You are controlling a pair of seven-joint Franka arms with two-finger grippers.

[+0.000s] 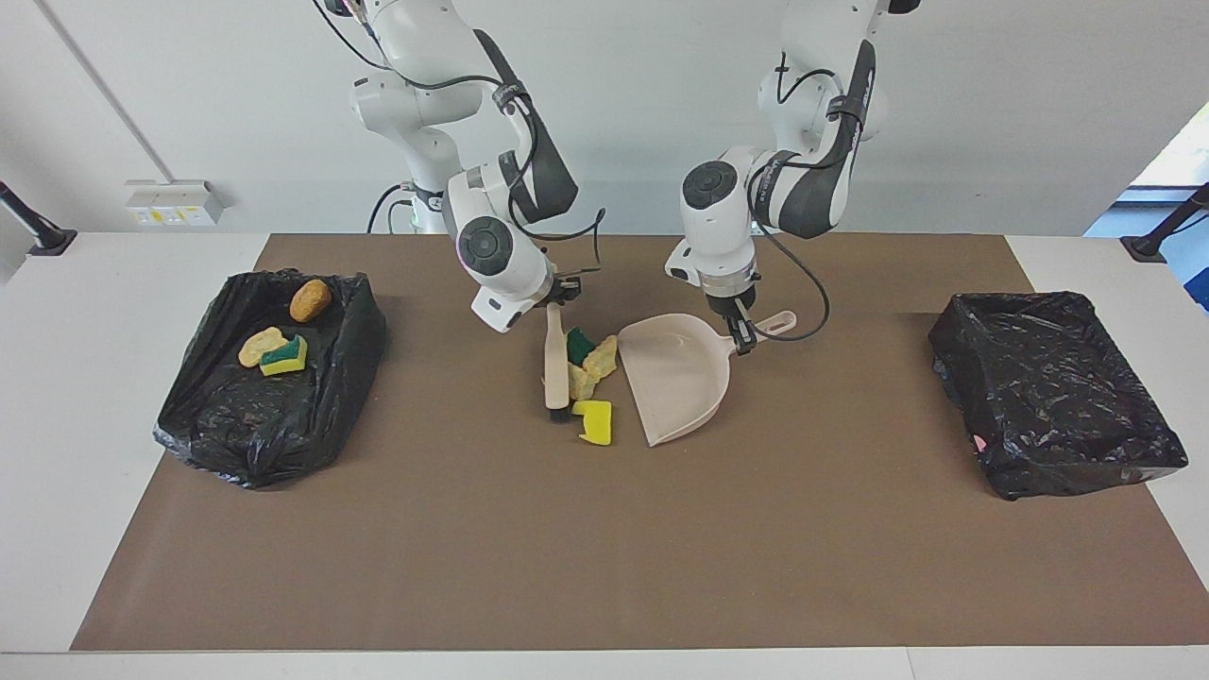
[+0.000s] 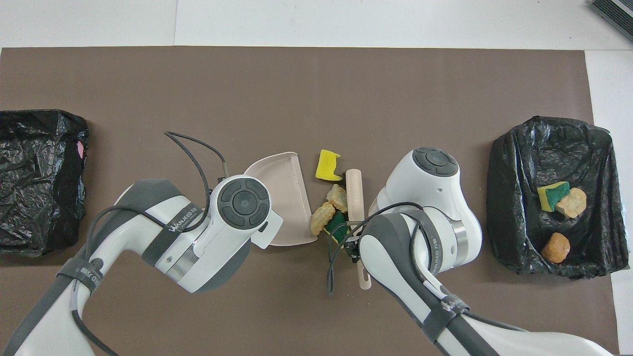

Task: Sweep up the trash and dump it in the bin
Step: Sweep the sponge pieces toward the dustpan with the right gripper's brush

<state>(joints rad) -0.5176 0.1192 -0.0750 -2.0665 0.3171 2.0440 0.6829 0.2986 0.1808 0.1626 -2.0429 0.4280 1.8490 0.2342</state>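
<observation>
**Readable lettering**

Only one marking legible: white print on dark straps [image 2: 180, 225] wrapped round the arms, seen in the overhead view. Lower left of centre, on the left arm's strap, something like "WANJEED" plus small digits too fine to make out. Same print on a second strap [image 2: 86, 273] at lower left and on the right arm's strap [image 2: 447, 306] at lower right, there too tilted to spell. Small yellow stickers on a wall box [image 1: 175, 203], upper left of the facing view, unreadable.
</observation>
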